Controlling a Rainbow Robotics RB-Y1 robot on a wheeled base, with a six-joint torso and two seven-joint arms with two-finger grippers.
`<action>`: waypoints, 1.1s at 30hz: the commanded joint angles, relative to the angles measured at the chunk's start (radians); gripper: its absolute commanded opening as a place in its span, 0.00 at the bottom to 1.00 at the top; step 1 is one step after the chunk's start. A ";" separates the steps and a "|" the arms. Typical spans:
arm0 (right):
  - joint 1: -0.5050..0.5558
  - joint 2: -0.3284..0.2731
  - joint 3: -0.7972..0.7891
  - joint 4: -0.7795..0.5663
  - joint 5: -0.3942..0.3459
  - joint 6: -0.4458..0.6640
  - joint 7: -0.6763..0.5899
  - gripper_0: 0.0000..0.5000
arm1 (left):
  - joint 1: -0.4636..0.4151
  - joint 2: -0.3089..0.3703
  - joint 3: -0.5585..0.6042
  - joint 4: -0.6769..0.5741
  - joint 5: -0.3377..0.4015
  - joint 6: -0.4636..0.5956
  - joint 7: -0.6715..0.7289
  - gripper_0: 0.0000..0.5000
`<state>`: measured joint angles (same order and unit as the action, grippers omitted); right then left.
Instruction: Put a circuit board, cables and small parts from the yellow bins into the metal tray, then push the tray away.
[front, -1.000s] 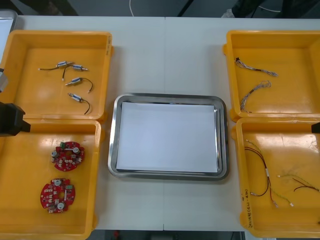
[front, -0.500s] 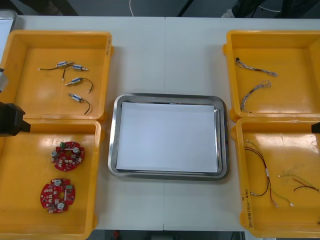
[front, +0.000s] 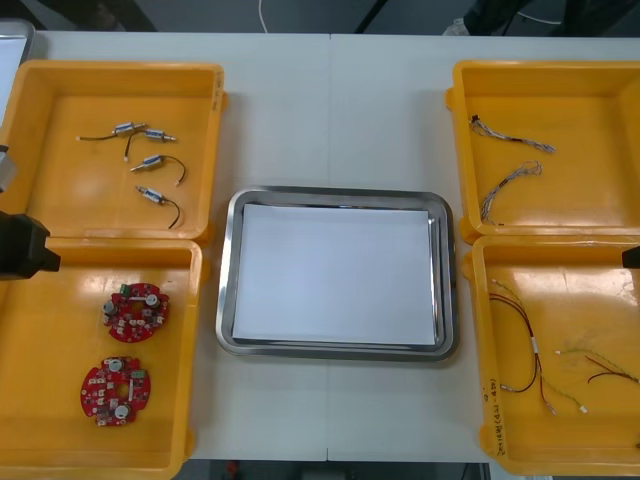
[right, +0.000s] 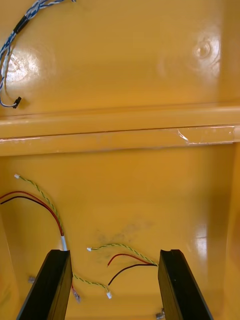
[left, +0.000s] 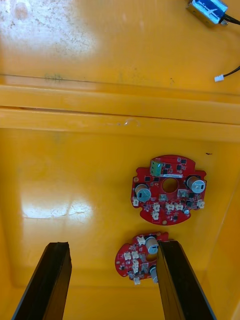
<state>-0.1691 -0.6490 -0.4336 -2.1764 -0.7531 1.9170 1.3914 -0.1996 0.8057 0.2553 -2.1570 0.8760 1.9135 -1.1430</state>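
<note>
At the table's near-left corner, my left gripper (left: 113, 246) hangs wide open and empty over the near-left yellow bin (front: 60, 450), which holds two round red circuit boards (front: 134, 310). One board (left: 142, 257) lies just inside one finger, well off centre. At the near-right corner, my right gripper (right: 114, 252), equally wide and empty, hovers above the near-right yellow bin (front: 560, 445), with a yellow-green cable (right: 120, 246) between the fingers and the red and black cables (right: 30, 195) just beside them. Mid-table, between the bins, the metal tray (front: 340, 192), white inside, carries nothing yet. Toward the far-left corner lie the small metal parts (front: 150, 165), and toward the far-right the blue and white cables (front: 510, 185). The hazards, as I judge them: closing from this offset could catch the board by its rim and tip or skid it into its neighbour. The thin, overlapping cables could slip free or come up in a tangle. Either load could snag on a bin wall on the way to the tray.
</note>
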 joint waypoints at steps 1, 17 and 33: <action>0.042 0.015 -0.008 0.001 -0.003 0.003 -0.037 1.00 | 0.016 0.016 0.009 -0.012 0.006 0.006 -0.066 1.00; 0.152 -0.005 -0.037 -0.036 -0.040 0.003 0.003 1.00 | 0.091 0.015 0.007 -0.090 -0.002 0.006 -0.057 1.00; 0.324 -0.052 -0.106 -0.115 -0.100 0.003 0.061 1.00 | 0.154 -0.062 -0.122 -0.172 -0.183 -0.001 -0.009 1.00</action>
<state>0.1249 -0.6625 -0.4829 -2.2547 -0.8349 1.9170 1.4074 -0.0826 0.7874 0.1446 -2.2973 0.7187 1.9135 -1.1429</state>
